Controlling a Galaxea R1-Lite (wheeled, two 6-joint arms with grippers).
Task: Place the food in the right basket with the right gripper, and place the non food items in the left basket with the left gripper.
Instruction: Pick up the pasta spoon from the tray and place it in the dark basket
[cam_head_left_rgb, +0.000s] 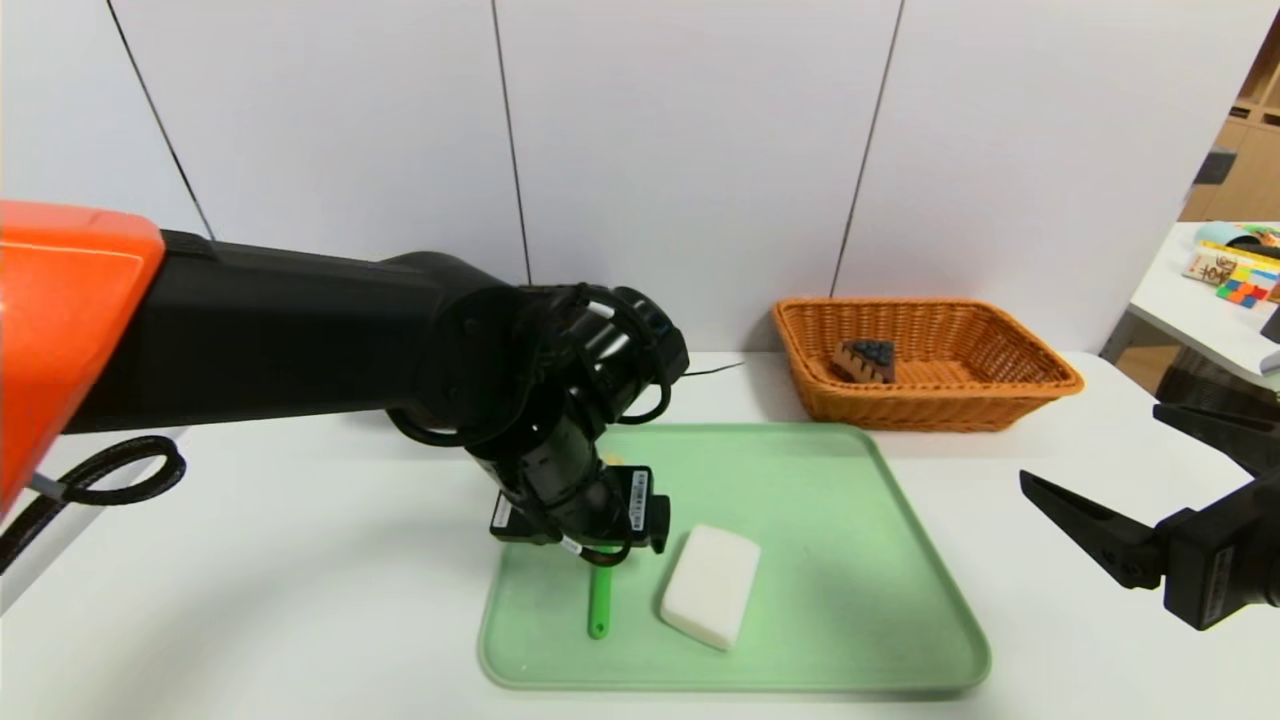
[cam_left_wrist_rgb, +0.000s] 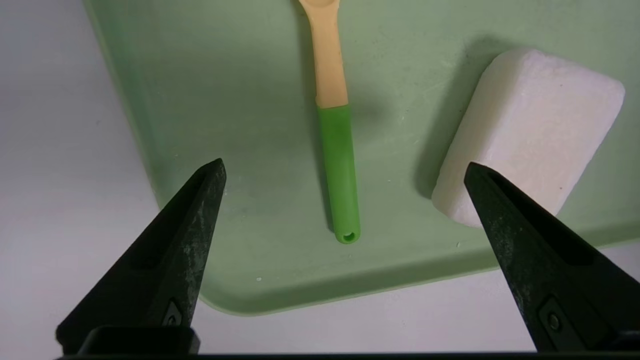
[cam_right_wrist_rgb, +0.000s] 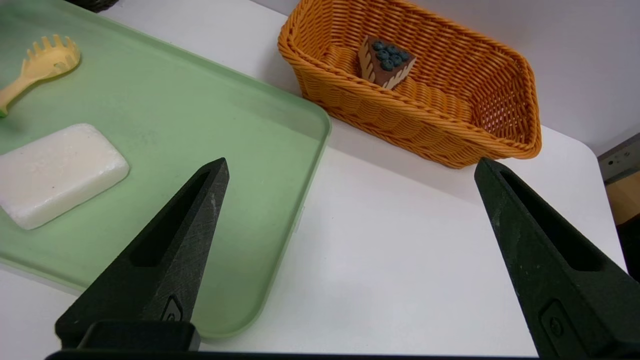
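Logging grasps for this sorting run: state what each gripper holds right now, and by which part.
Nothing is held. The left gripper hangs open above the pasta spoon on the green tray. The right gripper is open and empty, off to the tray's right.

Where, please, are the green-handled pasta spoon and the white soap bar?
green-handled pasta spoon (cam_left_wrist_rgb: 339, 170), left wrist view, middle of green handle.
white soap bar (cam_left_wrist_rgb: 530, 125), left wrist view, centre of top face.

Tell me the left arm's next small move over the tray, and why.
Probably lower the left gripper straight down and close on the spoon's green handle. Its jaws are open, the handle lies centred between them on the green tray, and the white soap bar sits close on one side, partly behind a finger.
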